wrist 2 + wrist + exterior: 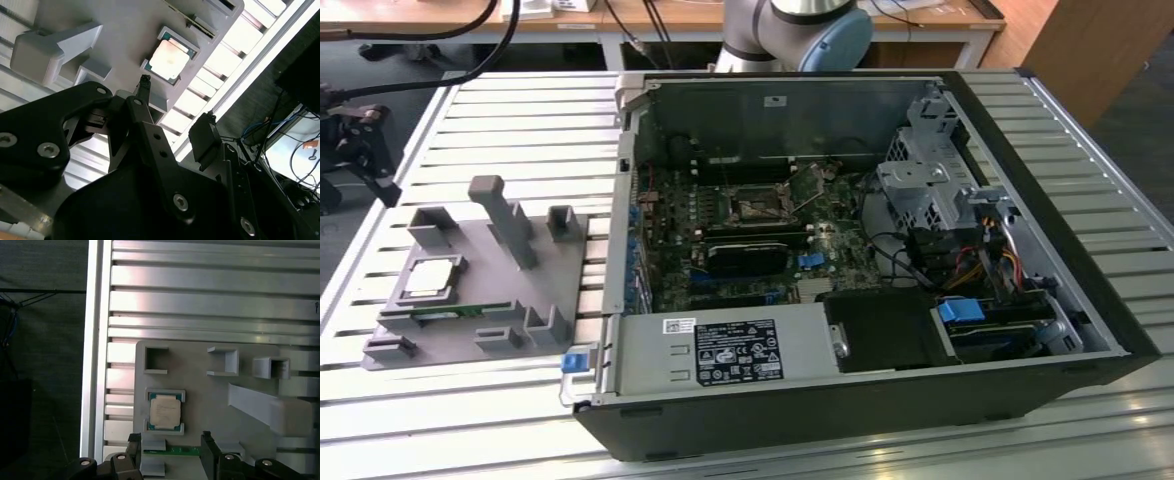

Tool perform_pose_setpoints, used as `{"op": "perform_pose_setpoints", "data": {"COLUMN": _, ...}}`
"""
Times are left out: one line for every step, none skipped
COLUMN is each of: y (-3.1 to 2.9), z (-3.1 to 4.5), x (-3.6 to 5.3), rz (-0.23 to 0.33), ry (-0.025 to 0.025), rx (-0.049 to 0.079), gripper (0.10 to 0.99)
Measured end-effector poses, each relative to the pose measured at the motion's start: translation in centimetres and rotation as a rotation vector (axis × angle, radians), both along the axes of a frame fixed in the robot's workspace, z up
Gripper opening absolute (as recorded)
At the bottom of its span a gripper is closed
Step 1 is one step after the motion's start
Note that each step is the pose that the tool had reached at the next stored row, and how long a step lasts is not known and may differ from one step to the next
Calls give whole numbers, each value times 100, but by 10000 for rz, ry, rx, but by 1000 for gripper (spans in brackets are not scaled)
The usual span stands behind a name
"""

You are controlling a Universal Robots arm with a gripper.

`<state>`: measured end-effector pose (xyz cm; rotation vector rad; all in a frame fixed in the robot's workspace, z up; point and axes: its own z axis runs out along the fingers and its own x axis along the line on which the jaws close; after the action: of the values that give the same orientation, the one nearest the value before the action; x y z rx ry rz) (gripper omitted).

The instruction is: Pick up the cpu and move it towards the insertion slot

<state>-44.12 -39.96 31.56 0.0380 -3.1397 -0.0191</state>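
The cpu (165,411) is lying flat in a shallow pocket of a grey moulded fixture plate (200,390), lid upward, with low grey lips hugging two opposite sides and a thin greenish edge showing around its pale metal top. It is looking like a light, thin, rigid piece. The smooth lid is probably offering little friction, and the underside is likely delicate, so the sensible hold is across two opposite edges of the square rather than on the faces, and on the sides that the pocket lips are leaving free. The gripper (170,440) is hovering over the plate just beside the chip, apart from it. Its two black fingers (207,447) are standing spread and are carrying nothing, and in the first wrist view a narrow green memory stick (172,450) is lying in the gap between them. The plate is matte plastic with upright blocks, open square pockets and one long slanted post. It is resting on a slatted aluminium table (200,290) whose ribs are catching the light. In the exterior view the insertion slot (755,207), a dark square framed in bright metal, is sitting on the green motherboard (670,230) inside an open black computer case (854,410), well apart from the chip and toward the exterior view's right.
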Motion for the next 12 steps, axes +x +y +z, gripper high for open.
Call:
{"op": "perform_pose_setpoints", "data": {"y": 0, "z": -9, "x": -4, "rz": 3, "ry": -1, "rx": -3, "gripper": 588}}
{"op": "perform_pose_setpoints", "data": {"y": -1, "z": -20, "x": -10, "rz": 7, "ry": -1, "rx": -7, "gripper": 588}}
{"op": "perform_pose_setpoints", "data": {"y": -3, "z": -35, "x": -15, "rz": 13, "ry": -2, "rx": -9, "gripper": 588}}
{"op": "perform_pose_setpoints", "data": {"y": -5, "z": -49, "x": -18, "rz": 18, "ry": -2, "rx": -13, "gripper": 588}}
{"op": "perform_pose_setpoints", "data": {"y": -7, "z": -64, "x": -22, "rz": 24, "ry": -1, "rx": -16, "gripper": 588}}
{"op": "perform_pose_setpoints", "data": {"y": -8, "z": -78, "x": -27, "rz": 29, "ry": -1, "rx": -20, "gripper": 588}}
{"op": "perform_pose_setpoints", "data": {"y": -8, "z": -91, "x": -27, "rz": 37, "ry": 2, "rx": -27, "gripper": 588}}
{"op": "perform_pose_setpoints", "data": {"y": -8, "z": -102, "x": -27, "rz": 42, "ry": 15, "rx": -39, "gripper": 588}}
{"op": "perform_pose_setpoints", "data": {"y": -8, "z": -113, "x": -29, "rz": 47, "ry": 17, "rx": -43, "gripper": 588}}
{"op": "perform_pose_setpoints", "data": {"y": -8, "z": -122, "x": -32, "rz": 51, "ry": 17, "rx": -43, "gripper": 588}}
{"op": "perform_pose_setpoints", "data": {"y": -8, "z": -132, "x": -34, "rz": 55, "ry": 17, "rx": -43, "gripper": 588}}
{"op": "perform_pose_setpoints", "data": {"y": -9, "z": -143, "x": -35, "rz": 58, "ry": 18, "rx": -44, "gripper": 588}}
